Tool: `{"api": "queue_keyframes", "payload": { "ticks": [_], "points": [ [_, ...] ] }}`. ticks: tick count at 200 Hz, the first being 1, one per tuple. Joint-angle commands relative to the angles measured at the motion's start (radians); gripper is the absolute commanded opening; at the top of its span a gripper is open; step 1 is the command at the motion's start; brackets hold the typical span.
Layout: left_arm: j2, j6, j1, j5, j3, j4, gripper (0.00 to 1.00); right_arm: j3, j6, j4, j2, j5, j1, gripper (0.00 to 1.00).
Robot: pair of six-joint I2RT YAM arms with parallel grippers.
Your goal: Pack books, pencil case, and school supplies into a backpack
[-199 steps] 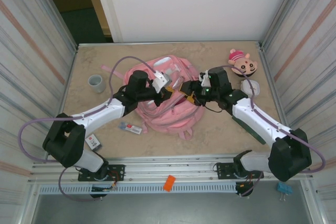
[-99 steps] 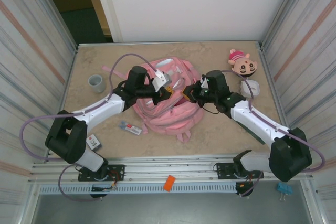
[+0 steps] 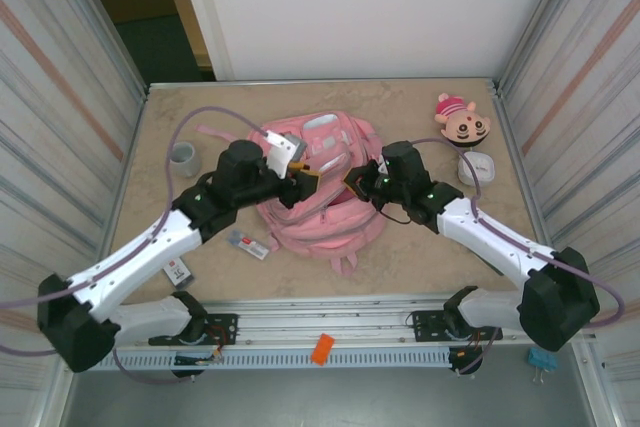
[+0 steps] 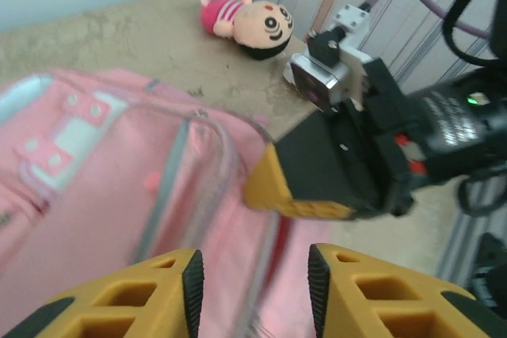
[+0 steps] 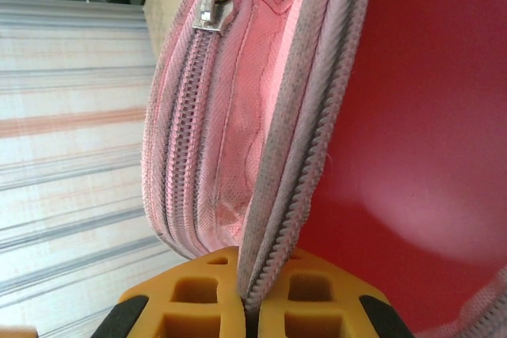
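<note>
In the middle of the beige table [image 3: 170, 112], the large pink fabric backpack [image 3: 325, 212] is lying between the two arms. The right pincer [image 5: 252, 286] is clamping the backpack's pale zip strip [image 5: 277, 180] between its closed yellow fingers, with red lining [image 5: 412, 116] showing just beside it. The left pincer [image 4: 249, 279] is hovering over the pink fabric with its fingers apart. A blurred fold is running between them, and I cannot tell whether they are touching it. The grey-white stick-like pack [image 3: 250, 244] and the tiny white square piece [image 3: 178, 269] are lying on the table to the backpack's left, outside it.
</note>
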Motion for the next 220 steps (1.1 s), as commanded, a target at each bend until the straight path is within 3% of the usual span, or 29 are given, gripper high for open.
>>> {"api": "queue_keyframes", "payload": {
  "ticks": [1, 35, 131, 192, 220],
  "points": [
    [-0.026, -0.292, -0.056, -0.140, -0.049, -0.182, 0.42, 0.062, -0.021, 0.040, 0.006, 0.027, 0.015, 0.00],
    [0.003, -0.444, -0.122, -0.176, -0.056, -0.261, 0.43, 0.087, -0.042, 0.023, 0.023, 0.026, 0.029, 0.00],
    [0.196, -0.489, -0.150, -0.169, -0.010, -0.178, 0.44, 0.100, -0.048, 0.028, 0.027, 0.032, 0.052, 0.00],
    [0.280, -0.539, -0.153, -0.247, 0.034, -0.146, 0.44, 0.111, -0.048, 0.026, 0.037, 0.021, 0.062, 0.00],
    [0.314, -0.540, -0.159, -0.245, 0.059, -0.147, 0.40, 0.117, -0.048, 0.023, 0.038, 0.019, 0.068, 0.00]
  ]
}}
